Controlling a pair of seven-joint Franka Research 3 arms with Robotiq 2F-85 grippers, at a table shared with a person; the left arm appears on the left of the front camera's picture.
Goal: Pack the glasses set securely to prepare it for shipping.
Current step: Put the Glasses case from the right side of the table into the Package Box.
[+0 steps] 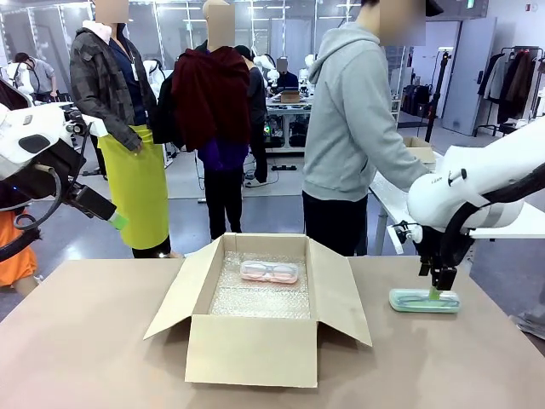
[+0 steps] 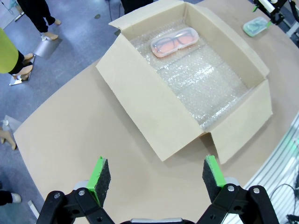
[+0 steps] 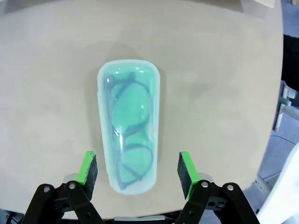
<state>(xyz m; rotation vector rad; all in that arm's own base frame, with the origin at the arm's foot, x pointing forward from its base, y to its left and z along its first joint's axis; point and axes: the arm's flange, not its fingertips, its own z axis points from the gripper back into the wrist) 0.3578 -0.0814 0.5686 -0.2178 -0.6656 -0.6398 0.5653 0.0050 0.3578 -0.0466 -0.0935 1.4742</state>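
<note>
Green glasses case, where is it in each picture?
Front view: on the right, flat on the table, beside the cardboard box; the green glasses case sits under the right hand.
Left wrist view: tiny, top right corner, past the box.
Right wrist view: in the middle, its near end between the open hand's two green pads.
Shared landmark: the right hand just above the case, in all three.

A tan bench (image 1: 85, 341) fills the foreground. Beyond it, a glossy grey-blue floor (image 1: 187, 221) runs to cluttered desks (image 1: 289, 106) at 12 o'clock. A clothes rack (image 1: 515, 81) stands at 2 o'clock beside a grey-blue door (image 1: 464, 72). A white table (image 1: 387, 187) sits at 3 o'clock. Strip lights line the ceiling (image 1: 289, 8).
</note>
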